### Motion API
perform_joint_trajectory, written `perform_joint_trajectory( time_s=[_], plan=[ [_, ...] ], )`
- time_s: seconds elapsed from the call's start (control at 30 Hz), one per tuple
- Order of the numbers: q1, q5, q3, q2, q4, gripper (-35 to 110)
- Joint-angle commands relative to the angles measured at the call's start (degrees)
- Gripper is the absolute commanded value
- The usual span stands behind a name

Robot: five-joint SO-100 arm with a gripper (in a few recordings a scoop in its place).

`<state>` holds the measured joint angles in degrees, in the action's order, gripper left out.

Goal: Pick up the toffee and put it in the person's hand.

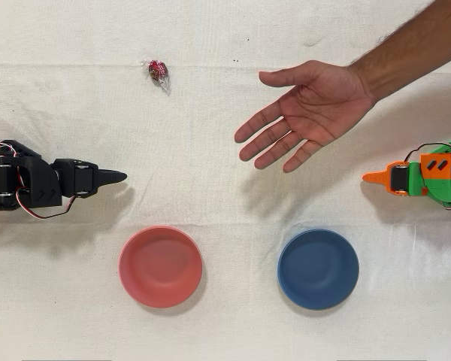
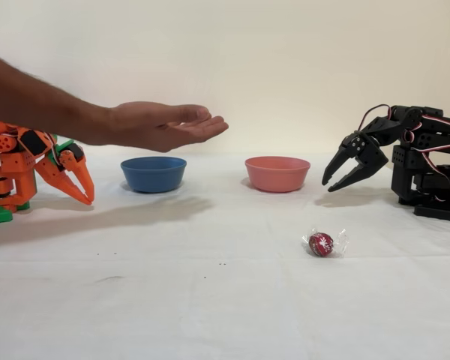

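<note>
The toffee point(image 1: 158, 71) point(image 2: 322, 244) is a small red sweet in clear crinkled wrapper, lying alone on the white cloth. In the overhead view it sits above and to the right of my black gripper point(image 1: 119, 177). My gripper point(image 2: 328, 181) is folded back near its base, fingers nearly closed, holding nothing. The person's hand point(image 1: 308, 113) point(image 2: 165, 124) hovers palm up with spread fingers over the cloth, reaching in from the upper right in the overhead view.
A pinkish-red bowl point(image 1: 160, 266) point(image 2: 277, 173) and a blue bowl point(image 1: 318, 268) point(image 2: 153, 173) stand side by side. The idle orange arm point(image 1: 421, 177) point(image 2: 30, 169) rests at the far side from my arm. Open cloth lies between toffee and hand.
</note>
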<state>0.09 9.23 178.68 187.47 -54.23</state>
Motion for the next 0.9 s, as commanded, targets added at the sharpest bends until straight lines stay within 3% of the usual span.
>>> perform_joint_trajectory(
  time_s=[0.0, 0.37, 0.63, 0.87],
  plan=[
    [-1.05, 2.11, -3.52, -3.34, 2.46, 7],
    [-2.64, 5.27, -16.61, -15.82, 2.64, 8],
    [-4.92, 7.03, -32.87, -26.37, -3.08, 7],
    [-7.65, 2.72, -48.34, -39.38, -8.88, 8]
  ],
)
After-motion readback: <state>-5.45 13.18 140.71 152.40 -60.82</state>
